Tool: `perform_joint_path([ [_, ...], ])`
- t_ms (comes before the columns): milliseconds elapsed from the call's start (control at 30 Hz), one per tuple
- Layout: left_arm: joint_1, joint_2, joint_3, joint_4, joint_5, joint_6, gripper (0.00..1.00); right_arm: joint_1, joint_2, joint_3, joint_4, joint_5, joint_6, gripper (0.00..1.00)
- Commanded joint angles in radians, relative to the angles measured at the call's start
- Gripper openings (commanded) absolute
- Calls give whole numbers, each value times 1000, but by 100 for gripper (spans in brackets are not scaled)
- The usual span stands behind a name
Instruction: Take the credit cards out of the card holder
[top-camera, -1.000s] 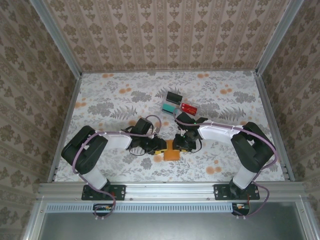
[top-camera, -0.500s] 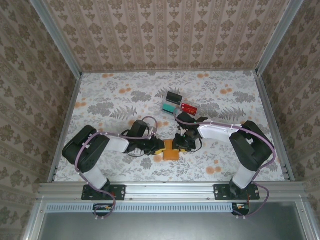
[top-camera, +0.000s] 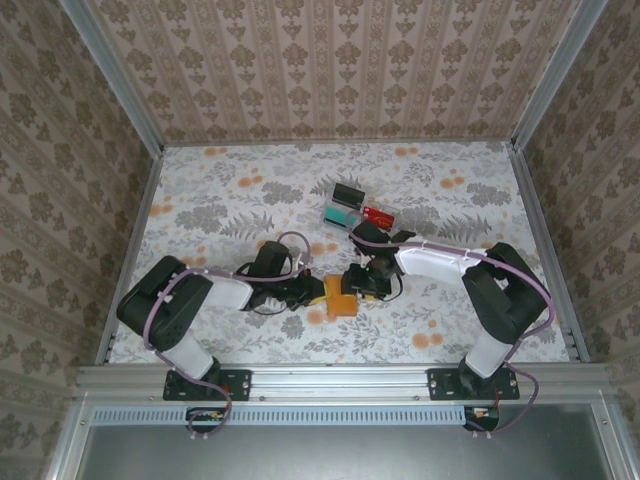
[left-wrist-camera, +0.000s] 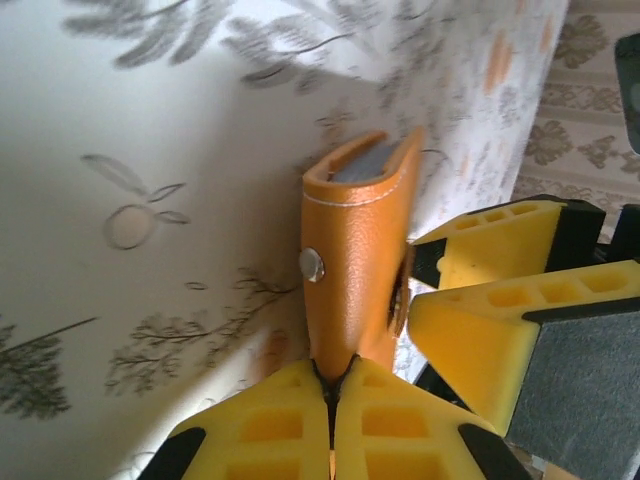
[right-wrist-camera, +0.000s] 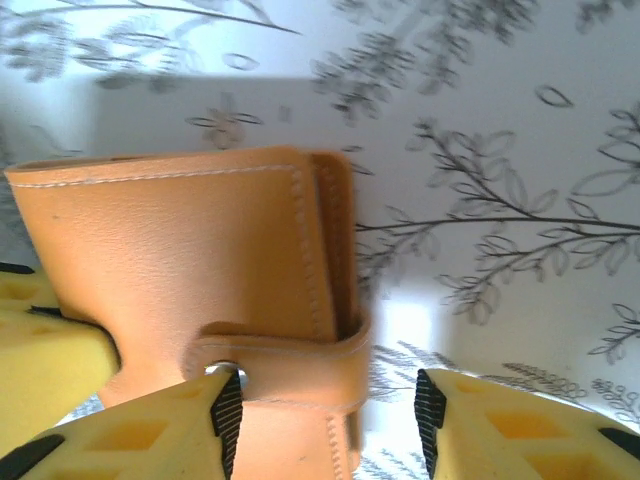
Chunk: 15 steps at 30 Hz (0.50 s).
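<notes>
Left gripper (top-camera: 318, 292) and right gripper (top-camera: 362, 284) meet nose to nose over the card holder (top-camera: 341, 303). It sits between them, equally close to both, by the middle of the near edge of the bench (top-camera: 220, 200). The credit cards (top-camera: 341, 214), black, teal and red, lie flat toward the far edge, well apart from the holder and seemingly already out. From the left wrist, the yellow ribbed fingers are pressed together on the holder's near end. The folded orange leatherette runs straight away from them, white-stitched, with a metal snap stud (left-wrist-camera: 312, 263) on its side and greyish plastic pockets (left-wrist-camera: 355, 172) showing at the far end. From the right wrist, the fingers stand spread astride the closure strap (right-wrist-camera: 290, 355) without clamping it; the cover looks smooth, thin and pliable.
</notes>
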Motion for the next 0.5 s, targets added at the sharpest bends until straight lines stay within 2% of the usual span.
perform_joint_path([
  [0,11,-60,1,-24,4,56,0,25,-47,62,-3,19,-21,54],
  [133,12,-85,12,-58,-2,69,0,53,-37,106,-40,35,-22,53],
  [333,18,-105,27,-99,-10,84,0,57,-13,124,-95,110,-25,46],
  [467,15,-110,36,-100,-5,76,0,69,11,141,-107,109,-32,43],
])
